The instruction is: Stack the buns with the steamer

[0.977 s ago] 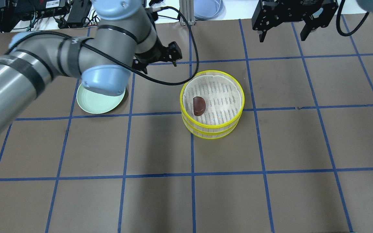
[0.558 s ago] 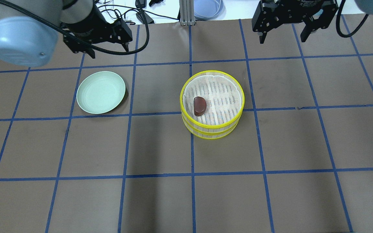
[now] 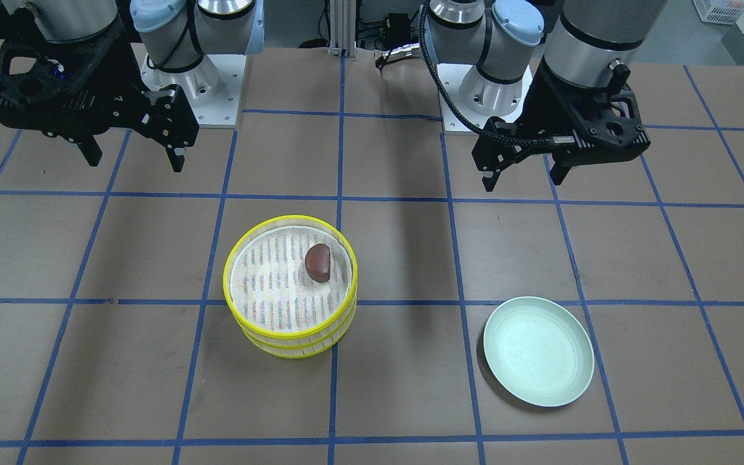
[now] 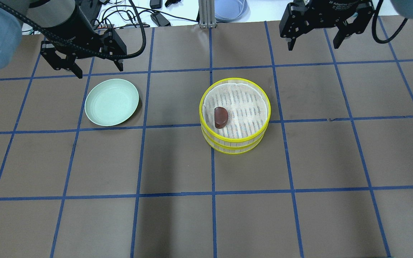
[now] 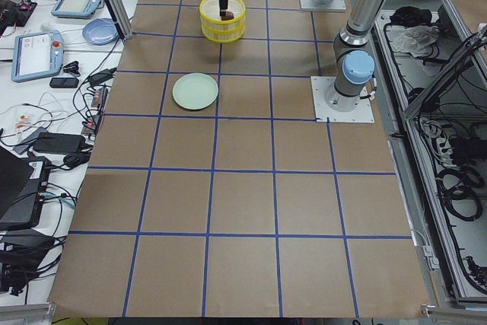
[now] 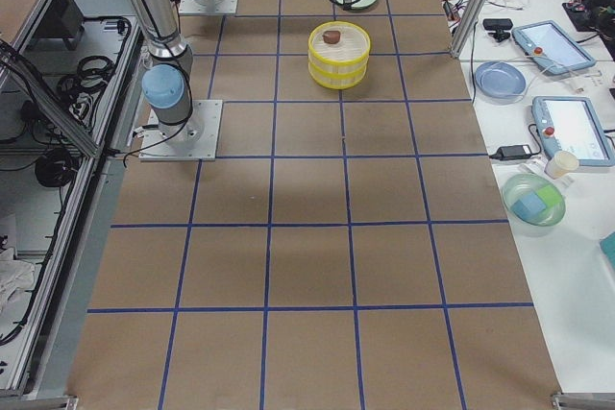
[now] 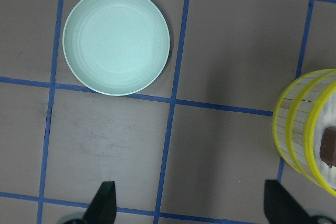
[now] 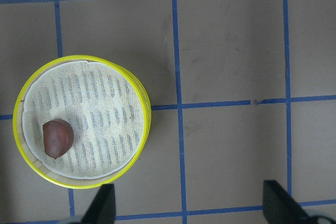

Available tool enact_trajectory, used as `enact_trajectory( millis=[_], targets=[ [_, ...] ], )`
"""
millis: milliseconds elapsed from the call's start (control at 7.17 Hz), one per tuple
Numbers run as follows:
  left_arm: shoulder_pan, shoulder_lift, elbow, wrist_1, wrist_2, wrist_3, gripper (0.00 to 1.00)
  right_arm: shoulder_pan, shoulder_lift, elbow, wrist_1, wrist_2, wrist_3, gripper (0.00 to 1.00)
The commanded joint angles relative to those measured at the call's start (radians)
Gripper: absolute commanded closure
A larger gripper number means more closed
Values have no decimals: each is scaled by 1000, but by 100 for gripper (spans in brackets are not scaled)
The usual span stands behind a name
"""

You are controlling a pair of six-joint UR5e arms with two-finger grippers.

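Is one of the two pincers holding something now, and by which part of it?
Nothing is held. The left pincer and the right pincer are both open and empty; the brown bun lies in the yellow steamer.

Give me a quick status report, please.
Left gripper, right gripper open, empty. Brown bun in top steamer tier; white bun not visible. Green plate bare. Nothing obstructing.

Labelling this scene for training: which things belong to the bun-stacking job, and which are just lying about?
Job: dark reddish-brown bun; yellow-rimmed steamer.
Lying about: empty pale green plate; blue plate on the side bench; teach pendant.
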Motion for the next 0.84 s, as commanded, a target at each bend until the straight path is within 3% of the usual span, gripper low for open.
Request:
enact_trajectory(
  millis=[0, 698],
  targets=[
    [-1, -3, -6, 25, -4, 1, 0, 1, -4, 8, 0, 0, -1, 0],
    [-2, 1, -7, 22, 8, 1, 0, 1, -7, 10, 0, 0, -1, 0]
  ],
)
